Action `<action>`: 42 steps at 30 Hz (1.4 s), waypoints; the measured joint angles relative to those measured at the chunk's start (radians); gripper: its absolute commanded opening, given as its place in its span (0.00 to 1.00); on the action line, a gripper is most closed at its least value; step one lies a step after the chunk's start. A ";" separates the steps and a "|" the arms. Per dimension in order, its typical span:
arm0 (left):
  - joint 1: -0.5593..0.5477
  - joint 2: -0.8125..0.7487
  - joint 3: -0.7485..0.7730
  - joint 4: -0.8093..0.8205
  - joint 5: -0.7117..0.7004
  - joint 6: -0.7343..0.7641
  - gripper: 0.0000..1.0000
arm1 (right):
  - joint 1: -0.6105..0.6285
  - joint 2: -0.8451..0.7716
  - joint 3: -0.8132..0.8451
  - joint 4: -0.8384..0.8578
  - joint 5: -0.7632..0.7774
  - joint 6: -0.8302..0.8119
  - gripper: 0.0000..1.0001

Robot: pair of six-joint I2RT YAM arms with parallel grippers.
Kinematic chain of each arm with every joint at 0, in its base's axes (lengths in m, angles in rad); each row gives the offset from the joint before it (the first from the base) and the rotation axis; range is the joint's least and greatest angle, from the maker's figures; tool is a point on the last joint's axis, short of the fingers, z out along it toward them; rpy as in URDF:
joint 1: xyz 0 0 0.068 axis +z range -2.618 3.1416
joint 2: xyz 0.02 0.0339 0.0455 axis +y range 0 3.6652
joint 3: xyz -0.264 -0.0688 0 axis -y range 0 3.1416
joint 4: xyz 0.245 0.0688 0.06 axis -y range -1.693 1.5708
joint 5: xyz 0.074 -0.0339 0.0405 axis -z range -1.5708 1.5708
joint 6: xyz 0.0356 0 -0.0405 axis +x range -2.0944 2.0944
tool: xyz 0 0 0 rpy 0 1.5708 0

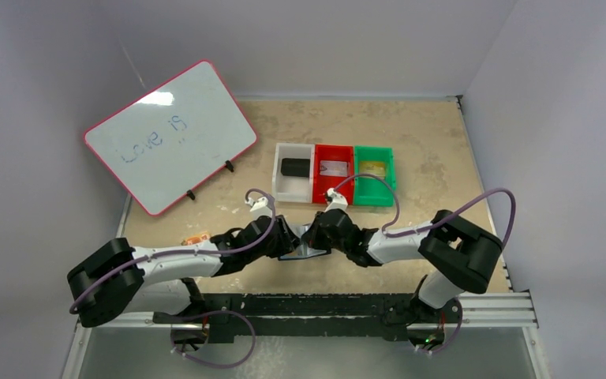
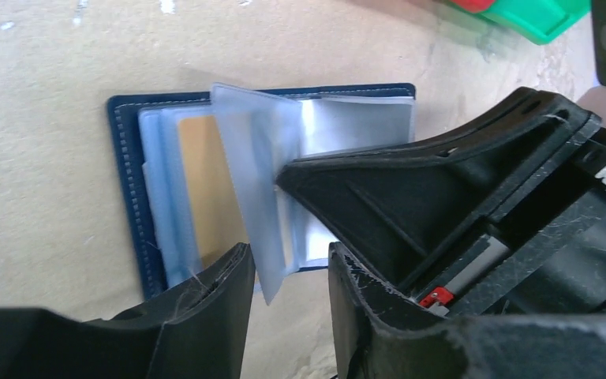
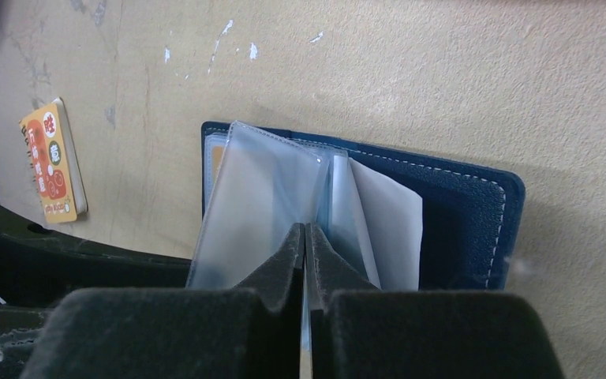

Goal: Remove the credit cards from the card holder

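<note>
Left gripper point(image 2: 290, 316): nearest the lens, released, jaws partly apart and holding nothing. It sat low at the near edge of the open holder, one finger on each side of the raised sleeve's lower corner.
Orange pad point(image 3: 54, 162): lay flat on the table, left of the holder and apart from it.
Credit card point(image 2: 209, 189): tan, flat in a clear pocket on the holder's left half, just beyond the left finger. Its long axis ran near to far, parallel to the fold.
Clear sleeve point(image 2: 248, 158): stood up from the fold, just right of the card.
Card holder point(image 2: 126, 158): navy, open flat at the table's near centre, between both grippers.
Right gripper point(image 3: 306, 245): clenched, apparently pinching the clear sleeve upright.
Nearer arm: judged the left, since the card lay ahead of its jaws and slightly left. No other cards could be made out in the holder.
</note>
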 measured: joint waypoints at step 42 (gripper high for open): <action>-0.102 0.483 0.308 0.172 0.131 0.080 0.29 | -0.016 -0.712 -0.012 -0.771 0.375 0.253 0.38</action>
